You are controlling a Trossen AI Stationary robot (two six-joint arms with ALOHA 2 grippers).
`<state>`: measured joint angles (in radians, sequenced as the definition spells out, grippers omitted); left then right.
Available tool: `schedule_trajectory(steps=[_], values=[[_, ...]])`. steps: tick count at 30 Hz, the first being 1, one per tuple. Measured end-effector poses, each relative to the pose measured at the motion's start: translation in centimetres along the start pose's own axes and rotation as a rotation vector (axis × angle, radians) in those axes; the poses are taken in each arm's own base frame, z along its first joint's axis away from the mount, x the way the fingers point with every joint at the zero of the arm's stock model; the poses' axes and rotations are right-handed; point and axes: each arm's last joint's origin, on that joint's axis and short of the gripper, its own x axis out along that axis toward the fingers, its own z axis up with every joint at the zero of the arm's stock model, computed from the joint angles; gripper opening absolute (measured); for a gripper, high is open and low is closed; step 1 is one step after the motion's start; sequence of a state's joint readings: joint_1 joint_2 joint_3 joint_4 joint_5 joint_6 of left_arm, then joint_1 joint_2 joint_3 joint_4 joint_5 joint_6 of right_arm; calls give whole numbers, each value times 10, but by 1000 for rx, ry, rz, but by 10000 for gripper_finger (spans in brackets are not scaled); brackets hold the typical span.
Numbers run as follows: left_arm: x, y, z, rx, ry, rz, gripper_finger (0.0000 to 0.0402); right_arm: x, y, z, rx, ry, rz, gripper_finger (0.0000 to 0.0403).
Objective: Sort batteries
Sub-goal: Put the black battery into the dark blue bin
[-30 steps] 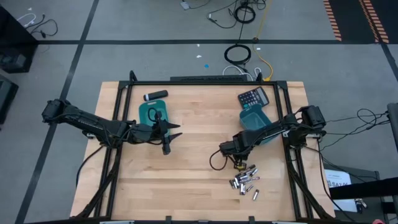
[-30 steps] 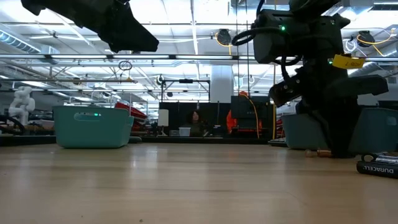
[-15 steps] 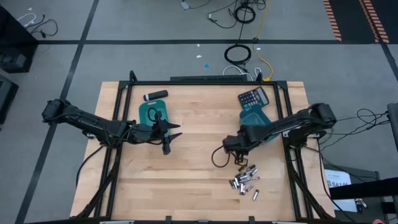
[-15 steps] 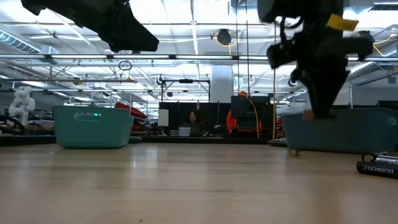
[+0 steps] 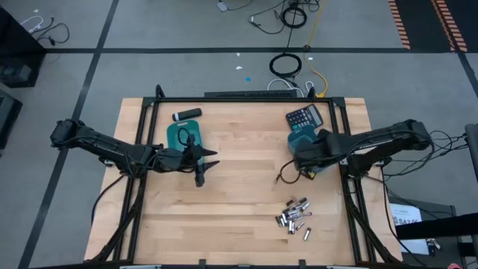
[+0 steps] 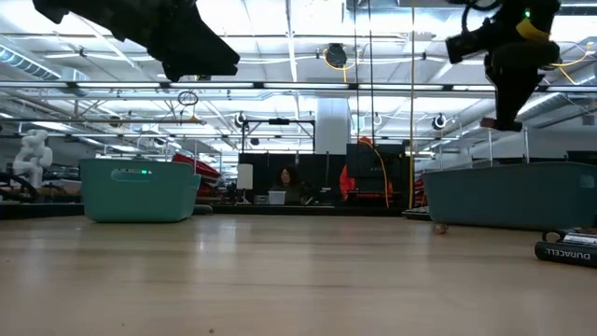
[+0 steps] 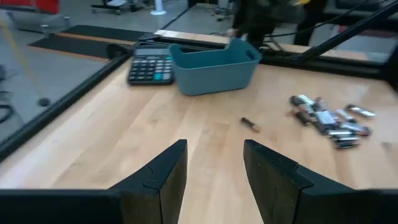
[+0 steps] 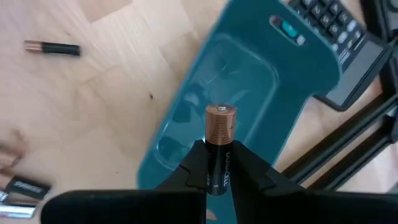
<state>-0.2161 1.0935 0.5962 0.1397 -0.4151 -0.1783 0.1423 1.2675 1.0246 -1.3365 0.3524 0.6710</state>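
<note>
From above, the light wooden table (image 5: pixel 239 202) carries two teal plastic bins: one left of centre (image 5: pixel 181 137), with a dark loop of the left arm's cable above it, and one at the right (image 5: pixel 305 140), just below a dark calculator (image 5: pixel 304 117) and partly covered by the right arm. A longer black cylinder with a white tip (image 5: pixel 187 114) lies above the left bin. The right gripper (image 5: pixel 300 158) hangs at that right bin's lower edge, while a loose cluster of small silvery and dark batteries (image 5: pixel 294 217) lies in the lower right of the frame, with one more dark cell (image 5: pixel 282 178) alone between the cluster and the bin. The left gripper (image 5: pixel 200 165) sits just right of the left bin, above bare wood. In the low view the left bin (image 6: pixel 140 189) stands at the left, the right bin (image 6: pixel 508 193) at the right with the right gripper (image 6: pixel 504 119) raised above its rim, and a black battery (image 6: pixel 565 250) lies at the far right edge. The left wrist view shows its own fingers (image 7: pixel 157 177) parted with nothing between them, facing the far bin (image 7: pixel 214 64), calculator (image 7: pixel 152 66) and battery pile (image 7: pixel 328 118). The right wrist view looks down into the right bin (image 8: pixel 230 112) — its floor appears bare — with the fingers (image 8: pixel 193 169) clamped narrowly on a black, copper-topped battery (image 8: pixel 219 149).
</note>
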Motion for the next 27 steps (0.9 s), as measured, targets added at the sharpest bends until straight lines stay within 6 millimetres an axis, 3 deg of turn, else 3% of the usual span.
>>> schedule_trajectory(steps=[7,11,20,23,27], values=[[0,-1,2,-38,-16,-38,169,41,-16,-21,68,58,101,22],[0,-2,2,-60,-16,-42,169,50,-21,-25,92,52,102,44],[5,2,9,-50,29,-7,169,47,-25,-22,56,11,147,214],[14,3,16,-32,91,28,169,42,-26,-20,7,-8,169,237],[35,4,22,-19,160,70,169,23,-25,-12,-99,-108,205,237]])
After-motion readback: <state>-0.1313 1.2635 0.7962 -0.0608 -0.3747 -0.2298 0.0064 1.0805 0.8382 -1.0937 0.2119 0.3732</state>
